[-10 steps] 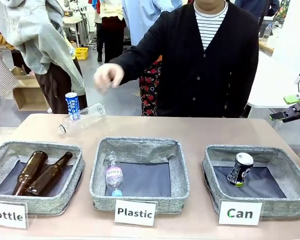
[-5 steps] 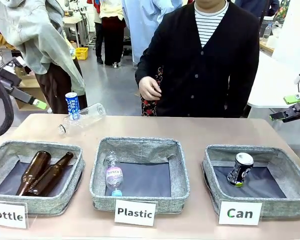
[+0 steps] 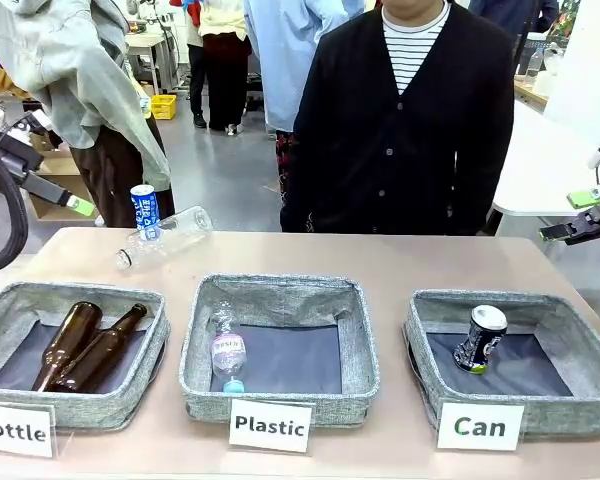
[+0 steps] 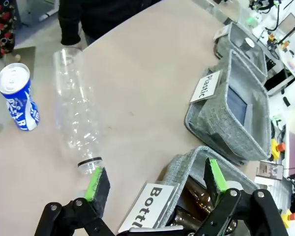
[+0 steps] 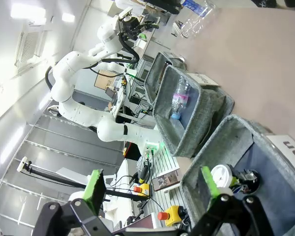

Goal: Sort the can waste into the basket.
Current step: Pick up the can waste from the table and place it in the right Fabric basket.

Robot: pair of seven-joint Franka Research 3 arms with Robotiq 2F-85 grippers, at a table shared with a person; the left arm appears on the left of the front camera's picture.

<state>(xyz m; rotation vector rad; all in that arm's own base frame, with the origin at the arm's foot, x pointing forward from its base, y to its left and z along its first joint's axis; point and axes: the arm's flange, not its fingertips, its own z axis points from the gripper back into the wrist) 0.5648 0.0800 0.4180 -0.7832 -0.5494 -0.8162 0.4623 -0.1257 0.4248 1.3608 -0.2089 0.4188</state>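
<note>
One black can (image 3: 480, 338) sits in the Can basket (image 3: 540, 310), so with my left jaws and right jaws apart and empty, the left should next close on the blue-and-white can (image 3: 145, 211) upright at the bench's (image 3: 400, 265) far-left edge.

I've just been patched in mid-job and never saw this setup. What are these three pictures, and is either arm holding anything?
This is a two-armed robot sharing a table with a person opposite. The front view looks across it; the other two come from wrist cameras. The left end effector and right end effector are both open and empty. A black can sits in the Can basket; a blue and white can stands at the far edge beside a clear plastic bottle lying down.
</note>
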